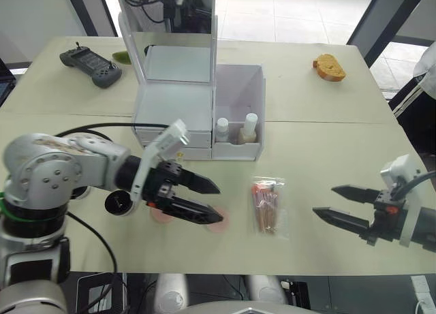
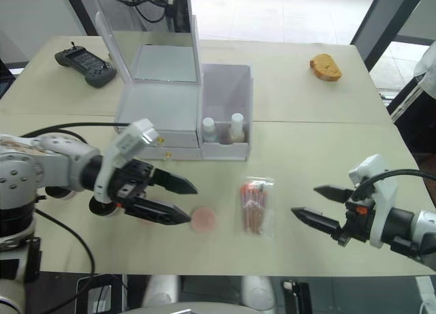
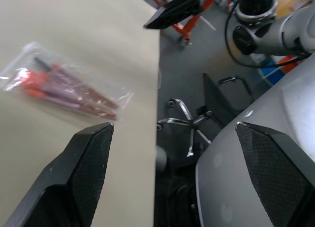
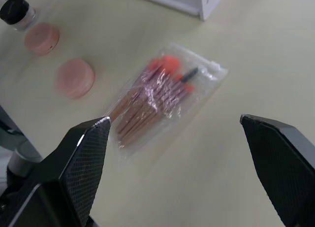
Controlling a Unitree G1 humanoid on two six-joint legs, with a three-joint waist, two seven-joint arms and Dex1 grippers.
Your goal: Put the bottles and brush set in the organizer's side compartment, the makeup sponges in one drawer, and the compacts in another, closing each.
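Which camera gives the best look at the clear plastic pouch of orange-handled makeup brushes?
The right wrist view: the clear plastic pouch of orange-handled brushes lies whole and central between the open fingers. The left wrist view shows it whole but off to one side; both eye views show it small on the table.

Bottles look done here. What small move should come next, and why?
Probably the right pincer should ease toward the brush set and close on it. Both bottles already stand in the side compartment, while the pouch lies flat on the table, apart from the organizer. The right pincer is open beside the pouch; the open left pincer hangs over a sponge.
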